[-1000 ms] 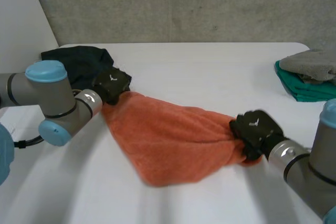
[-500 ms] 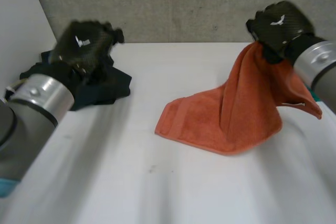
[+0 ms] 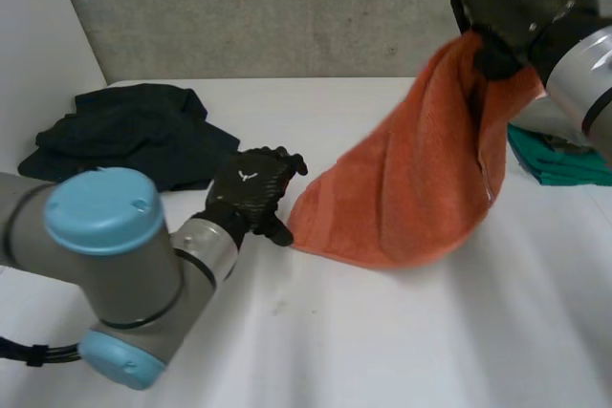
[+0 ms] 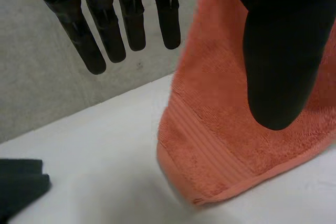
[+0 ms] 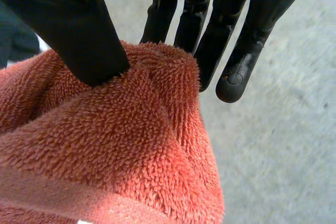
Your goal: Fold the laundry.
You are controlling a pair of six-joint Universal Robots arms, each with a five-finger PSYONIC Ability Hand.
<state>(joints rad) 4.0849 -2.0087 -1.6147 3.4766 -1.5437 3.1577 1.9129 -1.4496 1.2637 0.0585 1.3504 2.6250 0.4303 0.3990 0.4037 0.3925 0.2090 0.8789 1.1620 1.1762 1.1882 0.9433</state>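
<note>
The orange towel (image 3: 421,169) hangs with its lower edge on the white table (image 3: 402,332). The right hand (image 3: 521,7) pinches the towel's top between thumb and fingers. The left hand (image 3: 251,193), at the towel's lower corner, has its fingers straight, gripping nothing.

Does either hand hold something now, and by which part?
The right hand pinches the orange towel by a bunched part at its top. The left hand, open beside the towel's lower corner, holds nothing.
</note>
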